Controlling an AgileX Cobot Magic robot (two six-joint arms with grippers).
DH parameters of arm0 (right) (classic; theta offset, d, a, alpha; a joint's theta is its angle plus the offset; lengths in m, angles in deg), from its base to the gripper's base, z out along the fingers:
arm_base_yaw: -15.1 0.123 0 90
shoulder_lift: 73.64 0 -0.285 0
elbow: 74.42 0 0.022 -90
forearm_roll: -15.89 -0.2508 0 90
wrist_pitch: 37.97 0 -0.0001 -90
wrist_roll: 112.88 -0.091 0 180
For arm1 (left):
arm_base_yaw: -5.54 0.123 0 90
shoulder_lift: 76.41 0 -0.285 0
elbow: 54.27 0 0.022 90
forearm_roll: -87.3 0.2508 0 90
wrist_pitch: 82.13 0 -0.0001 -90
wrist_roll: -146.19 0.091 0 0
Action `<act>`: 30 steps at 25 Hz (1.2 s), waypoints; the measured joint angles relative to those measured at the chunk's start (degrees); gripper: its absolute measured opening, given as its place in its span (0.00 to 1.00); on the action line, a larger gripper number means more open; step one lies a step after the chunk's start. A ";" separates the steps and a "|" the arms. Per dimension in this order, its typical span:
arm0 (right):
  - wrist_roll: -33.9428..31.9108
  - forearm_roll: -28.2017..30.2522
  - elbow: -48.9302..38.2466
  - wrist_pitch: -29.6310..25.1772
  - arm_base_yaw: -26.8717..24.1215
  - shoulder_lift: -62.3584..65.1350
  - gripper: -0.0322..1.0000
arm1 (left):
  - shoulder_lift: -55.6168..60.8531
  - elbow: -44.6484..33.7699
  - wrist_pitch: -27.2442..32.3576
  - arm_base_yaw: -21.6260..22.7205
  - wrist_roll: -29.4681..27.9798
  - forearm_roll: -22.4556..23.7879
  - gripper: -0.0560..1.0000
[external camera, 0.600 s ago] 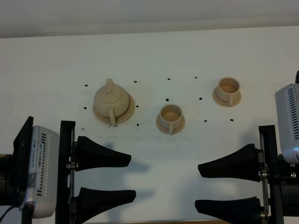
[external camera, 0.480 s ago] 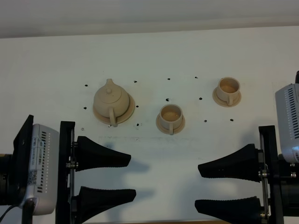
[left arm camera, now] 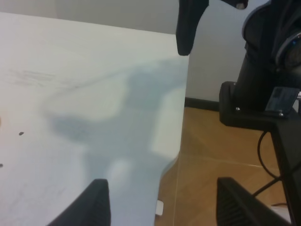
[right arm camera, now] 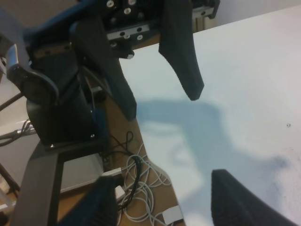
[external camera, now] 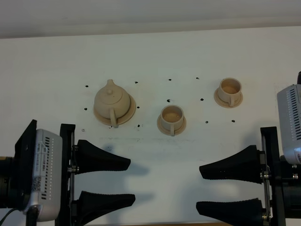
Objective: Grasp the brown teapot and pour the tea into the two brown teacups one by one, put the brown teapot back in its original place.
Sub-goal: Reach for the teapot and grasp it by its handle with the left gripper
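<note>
Nearest the front edge of the table (external camera: 51, 56), the left gripper (external camera: 131, 180) and right gripper (external camera: 199, 188) hang empty with jaws spread. Beyond them, the brown teapot (external camera: 112, 99) sits on its saucer (external camera: 132, 109), handle (external camera: 113, 118) facing them. The nearer teacup (external camera: 172, 116), then the farther teacup (external camera: 229, 88), stand to its right. Grasping looks unstarted: the left gripper must reach that handle.

No readable text, labels, brands or numbers anywhere
</note>
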 joint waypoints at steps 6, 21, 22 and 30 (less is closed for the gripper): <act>-5.59 3.30 1.50 5.68 0.00 0.00 0.48 | 0.00 1.88 -5.86 0.00 -1.87 1.40 0.51; -32.44 25.44 3.07 14.18 -12.10 5.31 0.44 | 2.23 5.89 -20.03 6.47 -30.05 25.21 0.49; -33.40 26.60 3.07 14.33 -12.29 5.53 0.44 | 3.04 5.89 -20.03 8.00 -30.38 25.50 0.48; -52.34 42.56 3.38 15.04 -18.27 5.95 0.44 | 12.09 5.89 -19.88 22.20 -40.74 32.95 0.45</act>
